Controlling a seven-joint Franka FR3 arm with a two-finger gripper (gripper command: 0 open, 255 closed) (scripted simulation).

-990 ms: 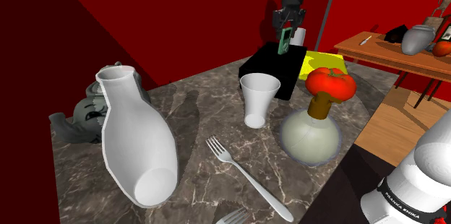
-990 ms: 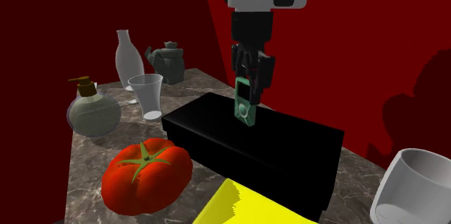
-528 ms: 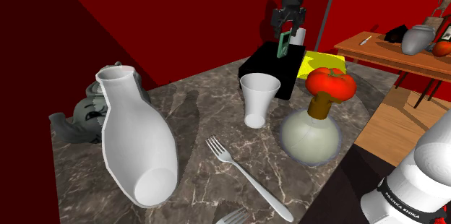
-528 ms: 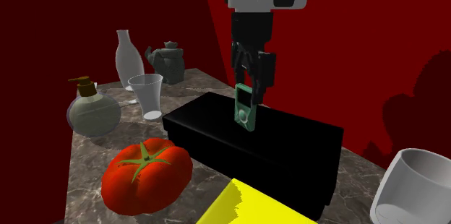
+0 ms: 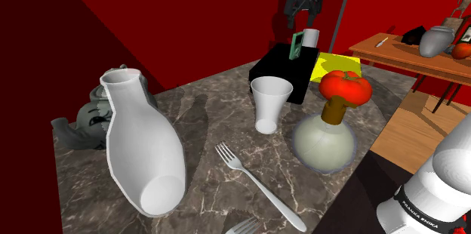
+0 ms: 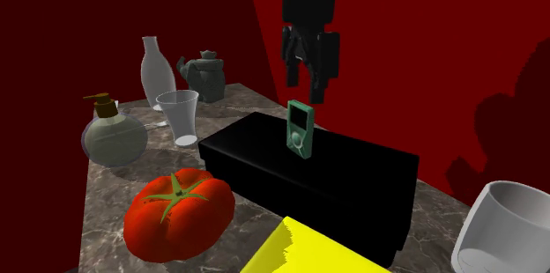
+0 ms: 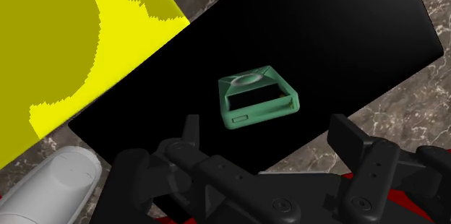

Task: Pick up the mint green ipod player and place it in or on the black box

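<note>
The mint green ipod player (image 5: 297, 45) (image 6: 300, 129) stands upright on its end on top of the black box (image 5: 283, 74) (image 6: 353, 179), free of any grip. My gripper (image 5: 303, 20) (image 6: 308, 86) hangs open directly above it, with a gap between fingertips and player. In the wrist view the player (image 7: 256, 96) rests on the box's black lid (image 7: 325, 42), seen end-on between and beyond my spread fingers (image 7: 353, 139).
On the marble table stand a white vase (image 5: 140, 146), a white cup (image 5: 270, 103), a fork (image 5: 257, 183), a round bottle (image 5: 324, 142), a tomato (image 5: 345, 87) and a grey teapot (image 5: 90, 119). A yellow object (image 5: 336, 65) and a white mug (image 6: 502, 227) flank the box.
My gripper has opened, let go of the ipod player and risen straight up. The player stays standing on the black box.
</note>
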